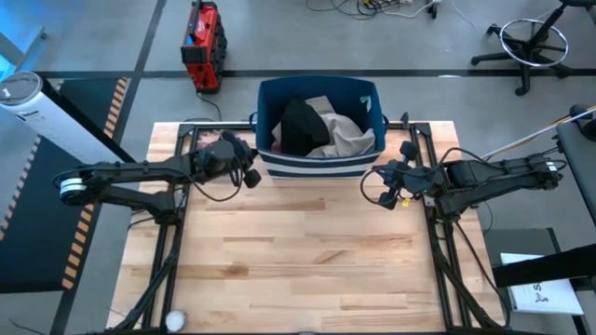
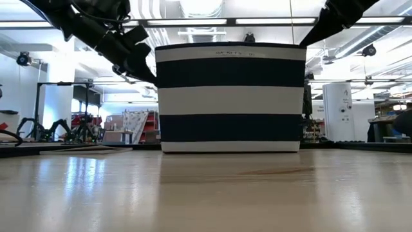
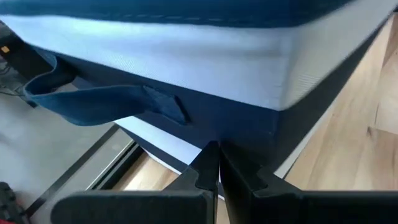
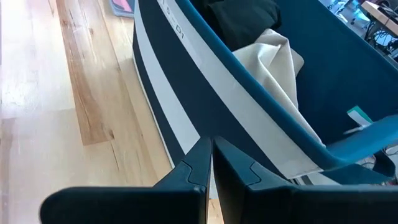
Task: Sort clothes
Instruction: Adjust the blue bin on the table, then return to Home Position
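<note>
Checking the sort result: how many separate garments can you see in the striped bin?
2 visible: a black piece toward the bin's left and middle, and a khaki-beige piece beside it on the right. More may lie hidden underneath.

1. Evenly and brightly lit from overhead; ceiling light strips (image 2: pixel 193 21) blown out white in the low view.
2. Pale glare across the table (image 2: pixel 96 187) near that camera.
3. Soft, blurred bin (image 3: pixel 186 56) wall in the left wrist view.
4. Faint shadows only.
</note>
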Robot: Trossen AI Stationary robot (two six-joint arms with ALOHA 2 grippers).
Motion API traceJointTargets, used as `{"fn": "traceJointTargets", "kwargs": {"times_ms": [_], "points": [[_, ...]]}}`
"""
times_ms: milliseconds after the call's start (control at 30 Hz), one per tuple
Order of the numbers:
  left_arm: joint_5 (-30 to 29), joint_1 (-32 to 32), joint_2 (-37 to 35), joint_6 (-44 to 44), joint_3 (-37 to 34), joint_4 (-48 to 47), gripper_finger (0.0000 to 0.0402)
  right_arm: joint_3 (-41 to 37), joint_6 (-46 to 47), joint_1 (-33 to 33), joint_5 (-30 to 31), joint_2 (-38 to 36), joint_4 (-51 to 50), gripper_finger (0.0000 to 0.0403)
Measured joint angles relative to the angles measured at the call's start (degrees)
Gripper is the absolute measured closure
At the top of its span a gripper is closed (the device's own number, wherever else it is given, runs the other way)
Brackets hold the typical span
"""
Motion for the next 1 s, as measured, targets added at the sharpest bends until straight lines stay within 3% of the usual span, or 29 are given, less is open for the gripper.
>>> {"fn": "traceJointTargets", "kwargs": {"times_ms": [200, 500, 667, 833, 933, 1000], "points": [[1.2, 0.7, -0.4, 0.3, 0.0, -0.1, 0.0402, 0.0, -0.3, 0.0, 0.0, 0.0, -0.4, 0.0401], [4.6, 0.6, -10.3, 0.3, 0.0, -5.9, 0.0402, -0.1, -2.0, 0.0, -0.6, -2.3, -0.8, 0.0401], [10.7, 0.6, -17.1, 0.7, -0.1, -9.3, 0.0402, -2.8, -6.9, 0.0, -9.4, -4.2, 6.0, 0.0401], [25.1, 0.6, -21.5, 4.3, -1.2, -12.0, 0.0402, -9.2, -13.2, -0.2, -23.8, -6.8, 19.5, 0.0401], [32.0, 0.6, -22.6, 5.2, -1.9, -11.9, 0.0402, -13.5, -14.9, -0.7, -27.0, -8.5, 26.2, 0.0401], [33.6, 0.6, -23.2, 6.2, -2.7, -12.1, 0.0402, -16.3, -15.0, -1.5, -27.9, -9.9, 28.6, 0.0401]]}}
